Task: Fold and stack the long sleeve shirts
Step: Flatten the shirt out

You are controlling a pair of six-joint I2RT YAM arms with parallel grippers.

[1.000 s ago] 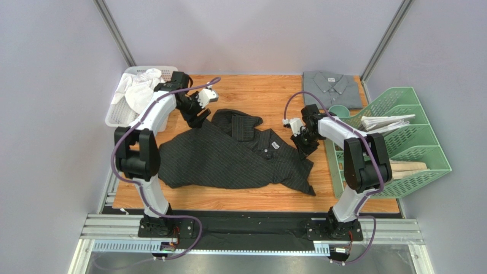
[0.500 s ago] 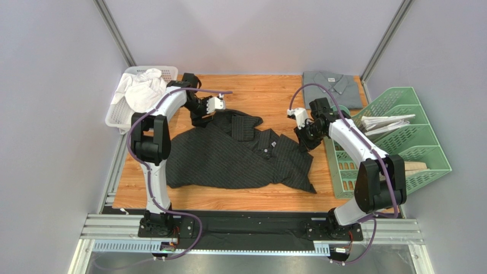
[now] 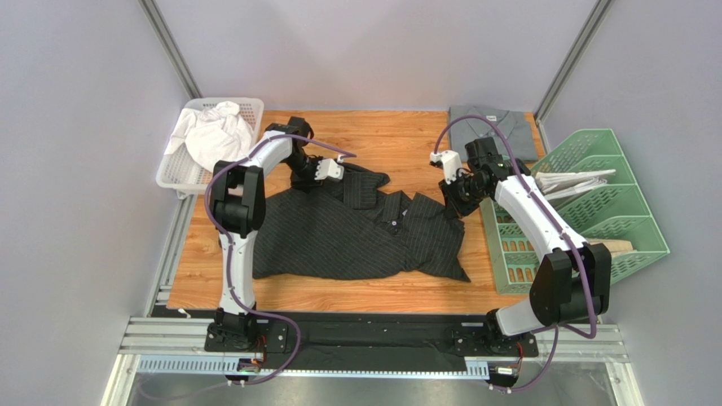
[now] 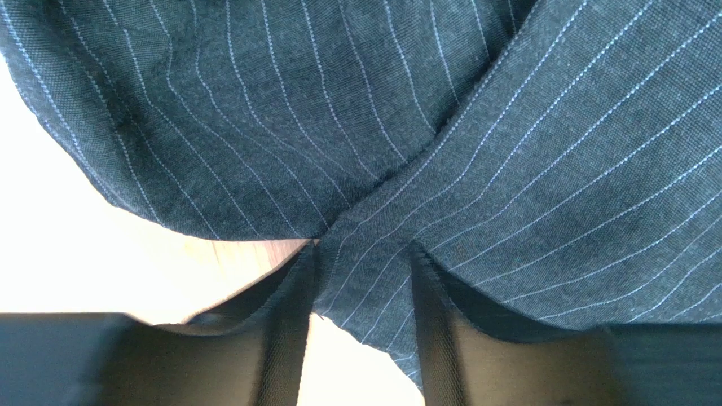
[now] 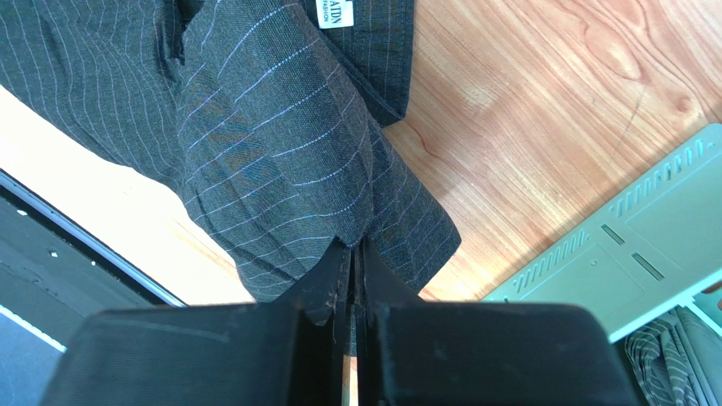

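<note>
While the black pinstriped button-up shirt (image 3: 356, 241) lies spread and rumpled across the middle of the wooden desk (image 3: 390, 139), both arms reach to its far edge, one per side. The collar, w/ white collar label (image 5: 332, 12), sits right of centre. The body runs toward the left.

Left pincer (image 3: 312, 179): at the shirt's far-left corner, approx. lower body/hem area. Wrist view shows the fingers (image 4: 288, 338) parted, w/ a ridge of striped cloth filling the gap between them. Whether they bite or merely flank the cloth: cannot tell.

Right pincer (image 3: 453, 199): at the shirt's far-right side, just beside the green plastic file rack (image 3: 627, 220). Wrist view shows the fingers (image 5: 326, 283) pressed together, w/ a thin edge of striped cloth pinched at the tips. The cloth drapes away from the grip, so that corner seems raised off the desk.

Assessment: holds at opposite ends suggest the aim is to tension and square the garment before folding. A hold on one side only would prob. drag it askew. Fold not yet begun.

Plain grey collared shirt (image 3: 508, 127): folded flat at the far-right corner of the desk, apart from the black one, partly behind the right arm. Prob. the base of the stack, hence parked outside the work area.

Other: white plastic basket (image 3: 169, 179) at far-left corner, holding white cloth (image 3: 212, 135). Not involved.
</note>
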